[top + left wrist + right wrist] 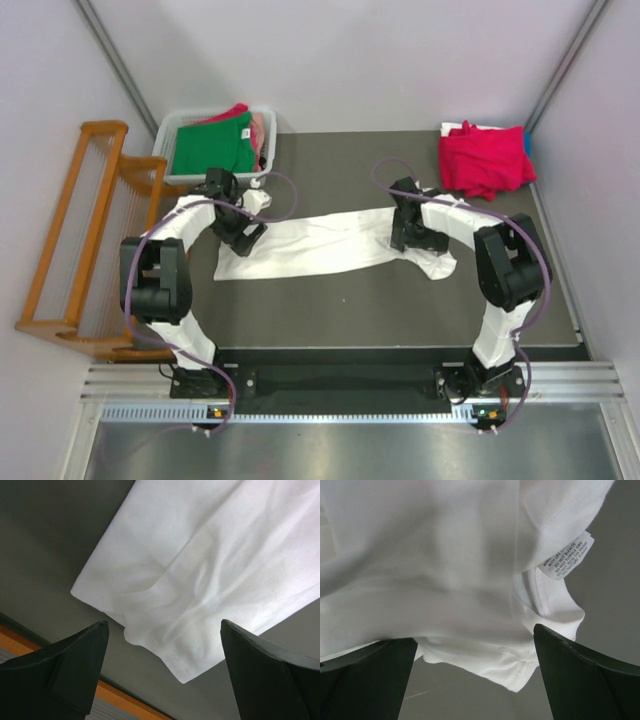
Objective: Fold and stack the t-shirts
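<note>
From above: the white shirt [320, 245] lies on the dark desk [350, 310] as a long narrow band. Its long axis runs left to right between the two arms, and its right end sags a little toward the near edge. The left tool [243, 236] is over the band's left end and the right tool [412, 238] is over its right end. Both have their jaws spread and grip nothing. At the far left a green shirt [210, 145] lies on top in the white basket [165, 140], with the wooden rack [70, 230] beside it. The red shirts [485, 160] are heaped at the far right corner.

Left wrist now: the left tool [164, 625] is released, its dark fingers [75, 670] wide apart. The shirt's [200, 570] squared end lies flat on the desk [45, 555] below them.

Right wrist: the right tool [475, 635] is also spread wide, with nothing pinched. The shirt [420, 570] fills the view, and a care label [567, 555] shows at the neck, so the collar end points toward the right arm.
</note>
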You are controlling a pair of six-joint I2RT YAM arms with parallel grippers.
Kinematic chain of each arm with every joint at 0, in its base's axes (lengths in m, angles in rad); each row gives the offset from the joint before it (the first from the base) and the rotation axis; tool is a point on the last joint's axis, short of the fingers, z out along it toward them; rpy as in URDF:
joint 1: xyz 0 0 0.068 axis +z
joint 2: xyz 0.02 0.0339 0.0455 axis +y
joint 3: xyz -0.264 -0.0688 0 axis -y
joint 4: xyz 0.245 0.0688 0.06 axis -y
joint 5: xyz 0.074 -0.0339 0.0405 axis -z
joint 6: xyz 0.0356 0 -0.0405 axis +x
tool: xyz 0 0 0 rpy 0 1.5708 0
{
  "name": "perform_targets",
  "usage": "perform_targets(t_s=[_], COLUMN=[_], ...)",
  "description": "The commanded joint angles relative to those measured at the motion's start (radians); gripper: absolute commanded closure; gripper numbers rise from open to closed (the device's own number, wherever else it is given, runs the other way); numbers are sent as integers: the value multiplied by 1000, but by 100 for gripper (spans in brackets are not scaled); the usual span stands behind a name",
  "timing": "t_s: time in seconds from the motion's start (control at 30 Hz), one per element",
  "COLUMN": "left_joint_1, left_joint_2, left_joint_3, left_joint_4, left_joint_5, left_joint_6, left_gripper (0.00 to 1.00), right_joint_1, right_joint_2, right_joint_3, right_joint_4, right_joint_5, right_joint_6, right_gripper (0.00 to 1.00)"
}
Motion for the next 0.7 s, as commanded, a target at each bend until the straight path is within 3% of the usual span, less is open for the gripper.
perform_targets(t_s=[0.0, 0.1, 0.37, 0.53, 0.67], left_joint_1=[-4, -4, -4, -4, -4], left_joint_2=[-27, 12, 78, 137, 144], left_joint_3=[-18, 5, 38, 104, 116], left_joint_4=[23, 26, 79, 81, 89], left_joint_5=[13, 18, 5, 18, 13], left_joint_6=[6, -4, -11, -34, -34], left_gripper=[2, 2, 2, 2, 2], right_joint_1=[-20, -21, -14, -14, -11], right_joint_2=[-91, -156, -248, -208, -240], right_joint_3=[-148, -198, -107, 14, 8], right_joint_4=[127, 121, 76, 12, 18], right_joint_5=[41, 77, 63, 69, 66], right_joint_6=[44, 43, 12, -11, -12], right_gripper=[0, 0, 0, 0, 0])
